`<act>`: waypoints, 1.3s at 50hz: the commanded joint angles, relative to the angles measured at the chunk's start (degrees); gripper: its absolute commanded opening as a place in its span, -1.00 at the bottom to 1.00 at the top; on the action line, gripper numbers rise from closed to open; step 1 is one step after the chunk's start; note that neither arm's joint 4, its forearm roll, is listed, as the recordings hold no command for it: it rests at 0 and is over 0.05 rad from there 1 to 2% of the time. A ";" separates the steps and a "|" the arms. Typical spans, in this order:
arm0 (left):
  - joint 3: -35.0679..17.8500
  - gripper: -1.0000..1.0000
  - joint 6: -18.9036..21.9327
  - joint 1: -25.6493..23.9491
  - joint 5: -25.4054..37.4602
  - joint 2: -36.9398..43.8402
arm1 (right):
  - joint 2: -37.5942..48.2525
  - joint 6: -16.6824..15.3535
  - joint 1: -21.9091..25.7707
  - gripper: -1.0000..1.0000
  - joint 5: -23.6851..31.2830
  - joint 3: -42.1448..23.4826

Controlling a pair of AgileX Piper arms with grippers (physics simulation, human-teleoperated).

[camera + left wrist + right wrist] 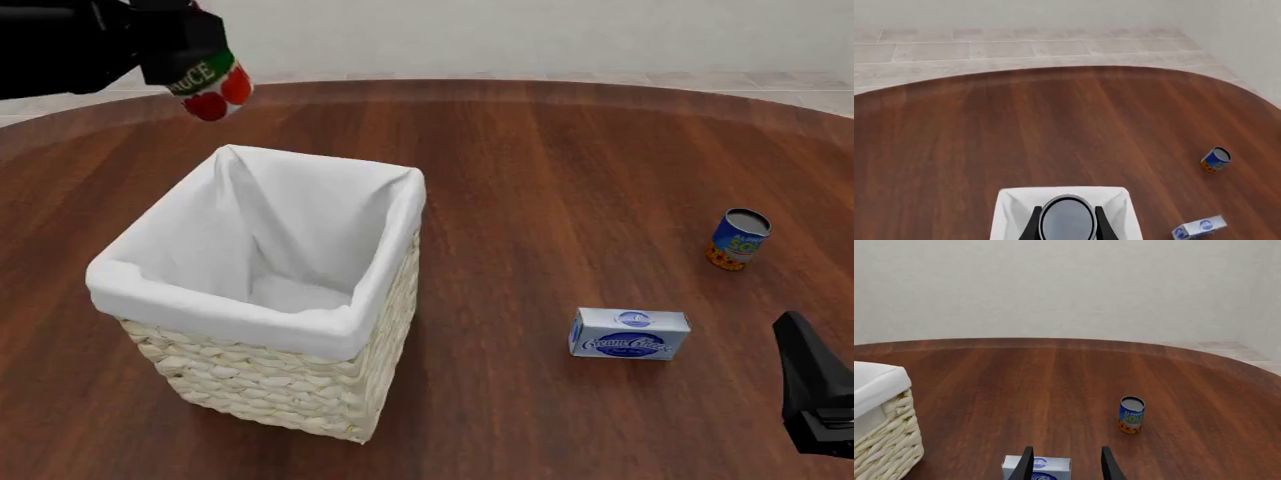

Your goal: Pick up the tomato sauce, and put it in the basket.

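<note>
My left gripper [187, 60] is shut on the tomato sauce [214, 92], a small can with red tomatoes on its label. It holds the can high in the air, up and left of the basket's far corner. The basket [267, 385] is tall pale wicker with a white liner and stands left of centre. In the left wrist view the can's grey end [1067, 216] sits between the dark fingers [1033, 225], with the basket's white liner [1009, 210] below it. My right gripper [1067, 467] is open and empty near the table's front right [814, 395].
A blue can with an orange base [738, 238] stands at the right. A blue-and-white box [629, 333] lies in front of it, just ahead of my right gripper [1035, 466]. The basket's side shows at the right wrist view's edge [884, 440].
</note>
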 commanded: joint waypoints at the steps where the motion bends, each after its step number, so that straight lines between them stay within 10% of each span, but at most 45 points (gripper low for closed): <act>1: 2.44 -1.00 -0.33 -0.92 0.55 -1.83 | 0.00 0.00 -0.01 1.00 -0.01 0.00; 65: 13.59 -1.00 -0.85 -0.13 -7.77 2.14 | 0.00 0.01 -0.01 1.00 0.00 0.00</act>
